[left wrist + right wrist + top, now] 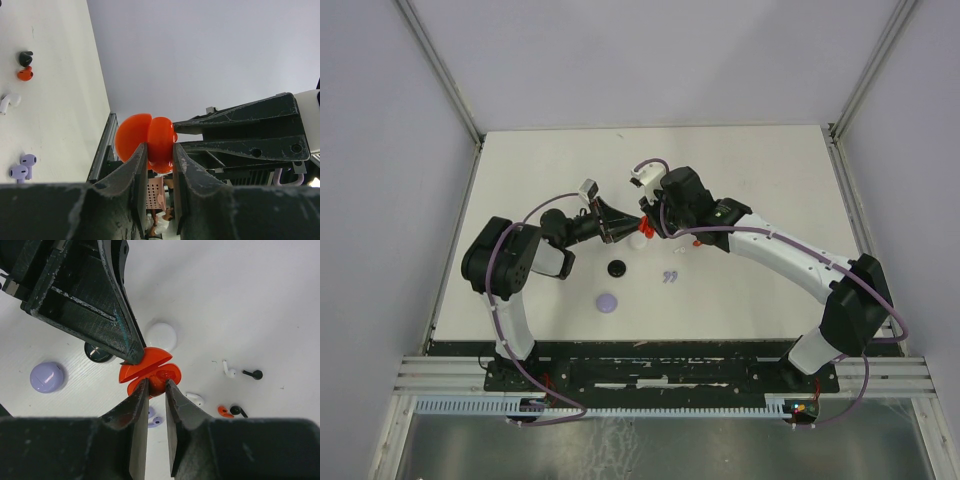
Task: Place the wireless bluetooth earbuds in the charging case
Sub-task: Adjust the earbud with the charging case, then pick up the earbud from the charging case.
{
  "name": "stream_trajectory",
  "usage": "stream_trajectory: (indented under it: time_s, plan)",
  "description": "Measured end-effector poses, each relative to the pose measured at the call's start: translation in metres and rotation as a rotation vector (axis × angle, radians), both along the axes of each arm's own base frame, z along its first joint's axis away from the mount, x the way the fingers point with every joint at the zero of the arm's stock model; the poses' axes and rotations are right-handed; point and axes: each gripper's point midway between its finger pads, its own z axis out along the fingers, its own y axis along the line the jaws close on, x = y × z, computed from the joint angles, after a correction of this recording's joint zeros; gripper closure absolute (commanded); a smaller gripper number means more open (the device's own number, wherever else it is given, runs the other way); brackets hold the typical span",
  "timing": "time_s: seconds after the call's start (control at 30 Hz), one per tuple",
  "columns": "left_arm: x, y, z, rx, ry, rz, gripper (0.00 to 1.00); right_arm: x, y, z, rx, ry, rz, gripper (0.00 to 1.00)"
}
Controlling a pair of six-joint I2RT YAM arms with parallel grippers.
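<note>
The red charging case (134,132) hangs open above the table, with my left gripper (160,147) shut on it. In the right wrist view the case (167,371) shows its lid raised and its wells facing up. My right gripper (156,382) is opening around a red earbud (157,378) that sits at the case's near well. Loose earbuds lie on the table: another red one (224,411), two black (253,374) (237,411), two white (229,371) (195,399) and a lavender pair (154,417). From above, both grippers (632,228) (653,228) meet at mid-table.
Three round discs lie beneath and beside the grippers: white (161,335), black (97,352) and lavender (47,377). The white table (770,180) is walled at the back and both sides. The loose earbuds lie just right of the discs.
</note>
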Motion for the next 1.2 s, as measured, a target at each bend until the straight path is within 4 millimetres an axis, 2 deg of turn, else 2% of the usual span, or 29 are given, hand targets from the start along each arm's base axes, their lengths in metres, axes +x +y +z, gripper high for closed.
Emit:
stream_trajectory:
  time_s: [0.43,0.7,0.97,1.13,1.2]
  plan:
    - [0.002,0.000,0.003,-0.003,-0.009,0.001,0.97,-0.003,0.002,-0.004,-0.004,0.005,0.017,0.66]
    - [0.002,0.000,0.003,-0.003,-0.009,0.001,0.97,-0.005,0.001,-0.007,0.004,0.000,0.018,0.51]
    - [0.002,0.000,0.003,-0.003,-0.009,0.003,0.97,-0.006,-0.008,0.012,0.048,-0.055,-0.024,0.41]
    - [0.002,0.000,0.004,-0.005,-0.016,0.002,0.97,-0.003,-0.017,0.032,0.088,-0.110,-0.078,0.28]
    - [0.002,0.000,0.004,-0.007,-0.015,0.001,0.97,-0.002,-0.024,0.038,0.100,-0.129,-0.118,0.19]
